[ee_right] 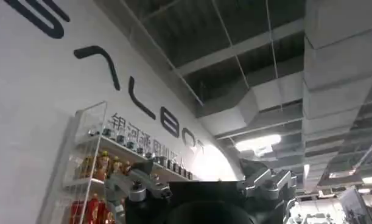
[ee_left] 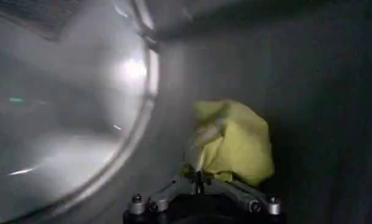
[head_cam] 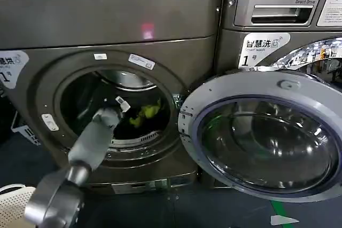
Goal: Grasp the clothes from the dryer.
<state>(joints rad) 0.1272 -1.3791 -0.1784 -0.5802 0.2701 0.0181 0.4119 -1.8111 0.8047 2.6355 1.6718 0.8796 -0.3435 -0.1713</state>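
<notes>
The dryer (head_cam: 107, 20) is the dark bronze-grey machine on the left, and its round glass door (head_cam: 267, 137) is swung wide open to the right. Inside the drum lie the clothes (head_cam: 147, 113), a small yellow-green bundle. My left arm reaches through the porthole, its wrist just left of the bundle. In the left wrist view my left gripper (ee_left: 198, 178) is shut, its tips pinched on the near lower edge of the clothes (ee_left: 234, 143) against the dark drum wall. My right gripper (ee_right: 201, 182) is held away from the machines, pointing up at a ceiling, with its fingers spread and nothing between them.
A silver LG machine (head_cam: 278, 4) stands right of the dryer, partly behind the open door. A white basket (head_cam: 13, 201) sits on the floor at the lower left. The porthole rim (head_cam: 51, 122) surrounds my left arm loosely.
</notes>
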